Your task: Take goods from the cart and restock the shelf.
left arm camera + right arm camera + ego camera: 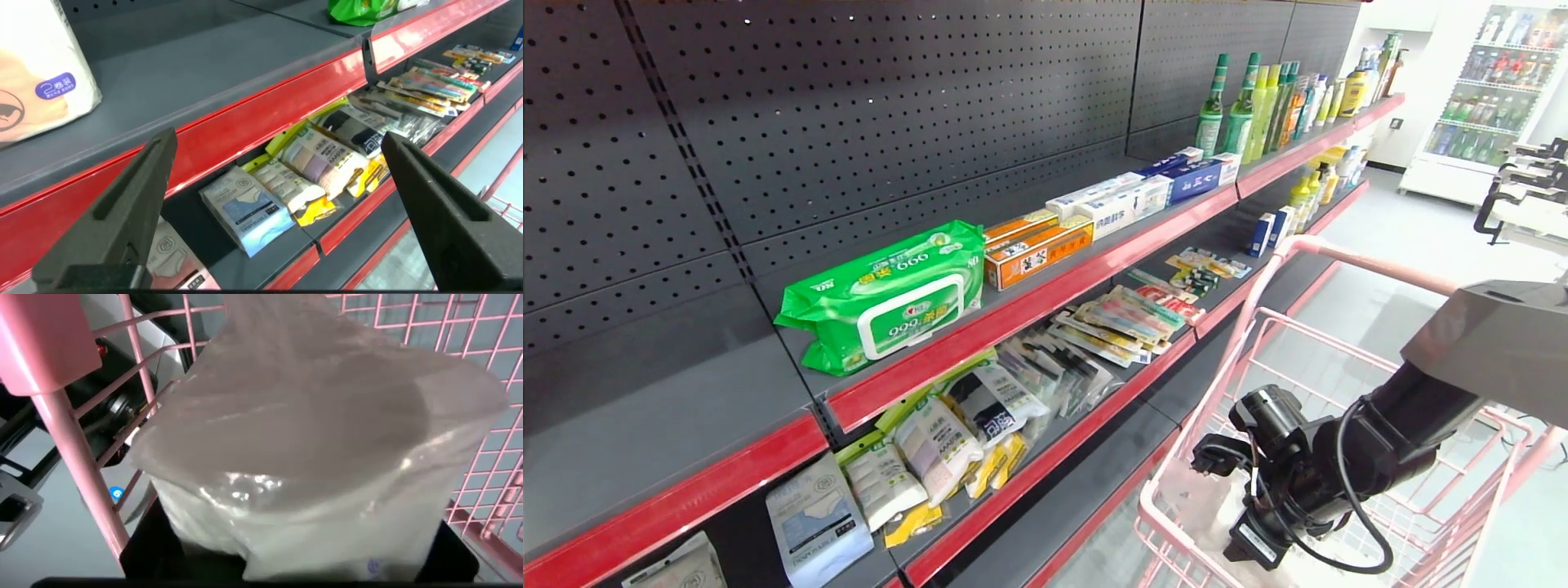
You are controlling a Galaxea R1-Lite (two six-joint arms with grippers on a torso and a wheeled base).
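Inside the pink cart (1347,268), the right gripper (1227,496) seems clamped on the clear-wrapped package (327,457) between its fingers.

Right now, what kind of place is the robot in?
Likely a shop aisle: red-edged shelves of packaged goods, a pink shopping cart, a drinks fridge farther back.

A pale grey floor (1405,220) runs down the aisle to a white wall (1417,65) at the far end. A brightly lit glass-door drinks cooler (1494,82) stands against that wall, with dark chairs (1485,214) nearby at the right.
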